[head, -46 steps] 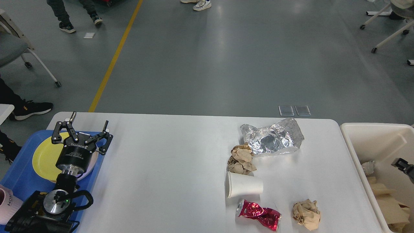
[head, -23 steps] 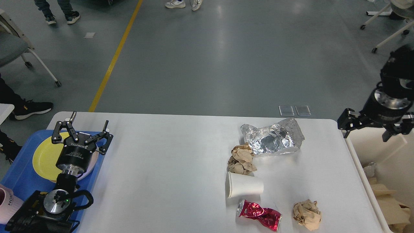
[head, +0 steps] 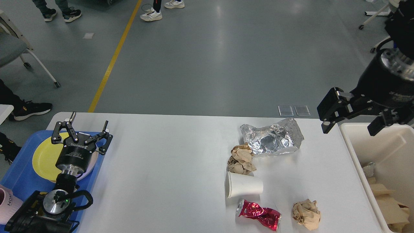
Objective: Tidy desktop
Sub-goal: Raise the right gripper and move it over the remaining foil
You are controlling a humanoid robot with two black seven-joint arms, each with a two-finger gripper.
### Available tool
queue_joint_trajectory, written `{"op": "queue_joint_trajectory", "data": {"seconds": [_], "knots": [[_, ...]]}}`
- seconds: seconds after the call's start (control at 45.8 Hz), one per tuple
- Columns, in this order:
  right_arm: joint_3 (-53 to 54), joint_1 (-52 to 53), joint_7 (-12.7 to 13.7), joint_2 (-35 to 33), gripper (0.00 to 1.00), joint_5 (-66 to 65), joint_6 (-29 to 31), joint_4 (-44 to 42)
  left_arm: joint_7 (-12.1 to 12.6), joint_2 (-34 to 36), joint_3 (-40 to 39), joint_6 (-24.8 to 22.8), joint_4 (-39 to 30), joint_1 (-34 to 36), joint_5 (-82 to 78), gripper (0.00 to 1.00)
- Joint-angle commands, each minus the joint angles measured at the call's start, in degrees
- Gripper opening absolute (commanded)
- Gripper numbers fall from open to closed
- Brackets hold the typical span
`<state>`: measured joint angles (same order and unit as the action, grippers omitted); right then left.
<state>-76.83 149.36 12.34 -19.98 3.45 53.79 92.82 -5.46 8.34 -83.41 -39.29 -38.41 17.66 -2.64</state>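
A crumpled foil sheet (head: 272,138) touches a brown paper ball (head: 241,159), and just below them a white paper cup (head: 244,185) lies on its side. A crumpled red wrapper (head: 259,215) and a second paper ball (head: 306,214) lie near each other. At the far left a yellow plate (head: 45,156) sits in a blue tray (head: 20,174); at the right stands a cream bin (head: 385,152) with scraps inside.

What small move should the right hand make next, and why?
Probably move the right hand, open and empty above the bin, left and down toward the foil. It is the nearest trash on the desktop.
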Motion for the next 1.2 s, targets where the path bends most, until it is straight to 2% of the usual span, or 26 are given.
{"op": "queue_joint_trajectory", "data": {"seconds": [0.0,0.24,0.371,0.502,0.743,0.895,1.026,1.092,1.179], "knots": [[-2.4,1.4,-0.3,0.6,0.96,1.3,-3.3,2.0,0.0,0.0,0.0,0.0,0.0,0.0,0.0,0.97],[-2.9,-1.7,-0.2,-0.2,0.98,1.5,-6.4,0.3,0.0,-0.1,0.0,0.0,0.0,0.0,0.0,0.97],[-2.7,-7.0,-0.1,-1.6,0.97,1.6,-10.9,-1.4,0.0,-0.1,0.0,0.0,0.0,0.1,0.0,0.97],[-1.3,-17.3,-0.1,-3.4,0.97,8.3,-15.1,-7.7,0.0,0.0,0.0,0.0,0.0,0.0,0.0,0.97],[9.4,-41.7,0.1,-6.7,0.95,25.8,-17.2,-24.7,0.0,-0.1,0.0,0.0,0.0,0.1,0.0,0.97],[16.1,-52.7,0.2,-6.4,0.97,32.2,-25.9,-29.7,0.1,-0.1,0.0,0.0,0.0,0.0,0.0,0.97],[17.5,-60.5,0.4,-0.9,1.0,32.0,-29.3,-37.5,0.0,-0.1,0.0,0.0,0.0,0.0,0.0,0.97],[18.1,-66.4,0.4,4.1,1.0,32.8,-29.9,-44.9,0.1,-0.1,0.0,0.0,0.0,0.1,0.0,0.97],[21.7,-73.3,0.4,7.1,0.99,33.0,-29.9,-52.5,0.0,-0.1,0.0,0.0,0.0,0.1,0.0,0.97]]}}
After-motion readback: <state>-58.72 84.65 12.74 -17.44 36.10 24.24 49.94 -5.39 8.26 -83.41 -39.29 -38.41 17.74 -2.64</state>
